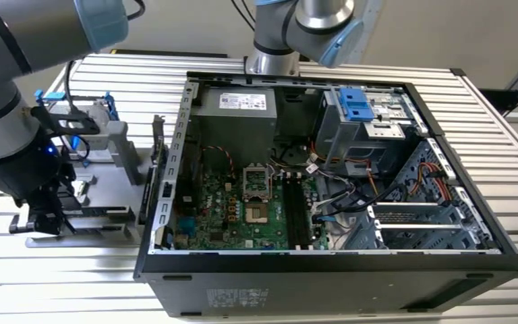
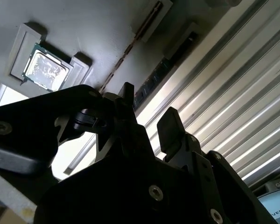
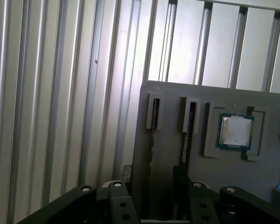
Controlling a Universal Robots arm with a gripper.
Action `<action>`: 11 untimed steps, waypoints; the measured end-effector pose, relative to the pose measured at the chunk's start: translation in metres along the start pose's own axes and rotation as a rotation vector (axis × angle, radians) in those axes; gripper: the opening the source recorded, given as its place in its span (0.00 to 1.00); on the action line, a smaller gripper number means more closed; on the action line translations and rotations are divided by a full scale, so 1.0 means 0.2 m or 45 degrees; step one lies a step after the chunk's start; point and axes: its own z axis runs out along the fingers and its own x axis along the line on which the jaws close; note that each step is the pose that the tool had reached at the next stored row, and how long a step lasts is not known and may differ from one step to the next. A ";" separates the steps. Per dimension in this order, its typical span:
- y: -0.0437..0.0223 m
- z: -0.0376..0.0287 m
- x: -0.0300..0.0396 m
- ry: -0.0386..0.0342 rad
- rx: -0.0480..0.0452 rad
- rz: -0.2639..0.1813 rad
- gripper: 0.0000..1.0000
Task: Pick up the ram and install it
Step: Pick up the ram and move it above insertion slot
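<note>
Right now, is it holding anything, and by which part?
Nothing. The gripper is open and empty near the gray tray, where the ram sits in a slot.

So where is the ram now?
In the first wrist view, the ram stands on edge in a slot of the grey holder, near the processor chip, beyond the gripper.

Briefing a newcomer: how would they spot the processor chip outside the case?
Beside the open computer case, at the exterior view's left, a grey tray lies on the ribbed table. The chip sits flat in its square recess: square and silvery with a green rim, unlike the thin dark sticks on edge beside it.
</note>
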 end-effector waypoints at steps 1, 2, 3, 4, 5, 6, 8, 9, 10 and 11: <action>0.000 0.007 0.003 0.0001 0.000 0.000 1.00; 0.000 0.016 0.006 -0.0001 0.000 0.000 1.00; 0.001 0.024 0.008 -0.0002 0.000 0.000 1.00; 0.001 0.032 0.010 -0.0003 0.000 0.000 1.00; 0.001 0.041 0.011 -0.0004 0.001 0.000 1.00; 0.001 0.050 0.011 -0.0003 0.000 0.000 1.00; 0.001 0.068 0.011 -0.0002 0.000 -0.001 1.00; 0.001 0.077 0.011 -0.0001 0.000 -0.002 1.00; 0.001 0.086 0.010 -0.0001 0.000 -0.003 1.00; 0.001 0.095 0.007 -0.0002 0.000 -0.004 1.00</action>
